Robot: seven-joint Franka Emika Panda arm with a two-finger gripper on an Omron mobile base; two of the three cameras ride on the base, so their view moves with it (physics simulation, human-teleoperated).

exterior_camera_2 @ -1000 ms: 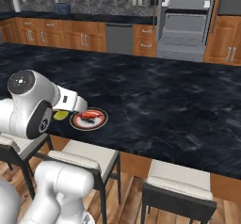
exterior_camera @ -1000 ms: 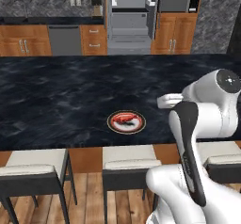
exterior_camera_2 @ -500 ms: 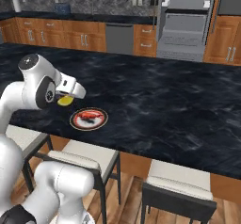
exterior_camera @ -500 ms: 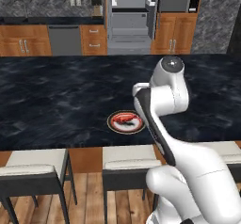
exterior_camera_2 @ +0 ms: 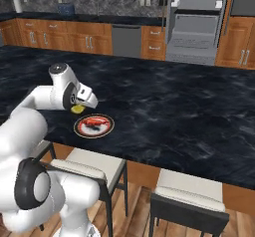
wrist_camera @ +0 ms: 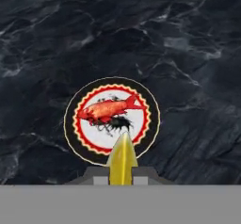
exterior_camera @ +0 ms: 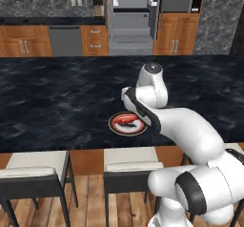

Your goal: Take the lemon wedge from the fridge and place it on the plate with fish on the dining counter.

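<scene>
Done: the lemon wedge point(wrist_camera: 122, 159) is out of the fridge point(exterior_camera: 132, 12) and over the dining counter point(exterior_camera: 57, 102); fetching looks finished.
Left: lowering the wedge onto the plate point(wrist_camera: 111, 120) beside the fish point(wrist_camera: 107, 109) and letting go; judging from the frames, only this last placing step remains.
Gripper: the gripper point(wrist_camera: 121, 173) is clamped on the wedge, which stands up between the two finger tips at the bottom centre of the hand view.
Wedge position: in the hand view its tip overlaps the near rim of the plate; in the right base view it is a yellow spot point(exterior_camera_2: 77, 109) under the hand, at the upper left of the plate point(exterior_camera_2: 93, 126) and above the counter point(exterior_camera_2: 174, 111), not yet resting on anything.
Plate: at centre of the left base view point(exterior_camera: 127, 124), near the front edge of the counter, partly covered by the arm.
Fridge: at top centre of the left base view and at the upper right of the right base view point(exterior_camera_2: 198, 22), doors open, shelves exposed.
Hand view adds: the grip itself and the plate's red and black border pattern.
Right base view adds: the gap in height between wedge and plate.
Left base view adds: the arm's reach over the plate; here the arm hides the wedge.
</scene>
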